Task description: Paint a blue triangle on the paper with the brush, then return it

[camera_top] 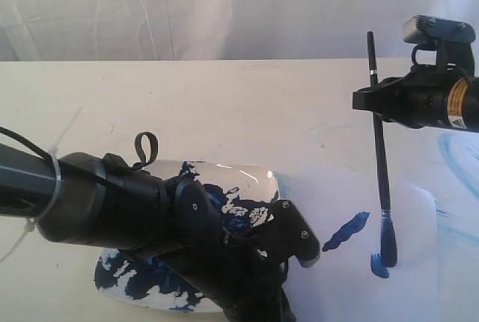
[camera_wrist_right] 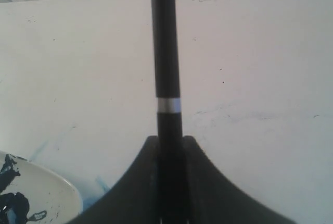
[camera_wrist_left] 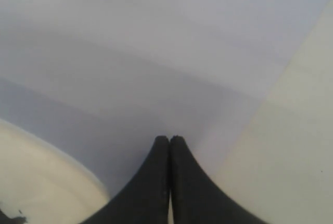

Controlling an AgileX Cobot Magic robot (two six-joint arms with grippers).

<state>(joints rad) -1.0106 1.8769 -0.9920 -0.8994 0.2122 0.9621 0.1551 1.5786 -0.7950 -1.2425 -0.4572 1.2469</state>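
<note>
My right gripper [camera_top: 372, 101] is shut on the brush [camera_top: 380, 157], a long thin black stick held almost upright. Its blue bristle tip [camera_top: 388, 251] touches the paper [camera_top: 359, 277] beside a short dark blue stroke [camera_top: 346, 232] and a blue dab [camera_top: 378, 266]. No full blue triangle shows, only these marks. In the right wrist view the brush handle [camera_wrist_right: 165, 67] with a silver band runs up between the fingers of the right gripper [camera_wrist_right: 169, 141]. My left gripper [camera_top: 303, 251] rests on the paper's near left part, its fingers [camera_wrist_left: 161, 153] pressed together on the sheet [camera_wrist_left: 156, 52].
A white oval dish [camera_top: 247, 176] smeared with dark blue paint lies under the left arm. The dish [camera_wrist_right: 31, 193] shows again in the right wrist view, and its rim [camera_wrist_left: 47, 182] in the left wrist view. Faint light-blue smears [camera_top: 456, 187] mark the cream table [camera_top: 187, 105] at the right.
</note>
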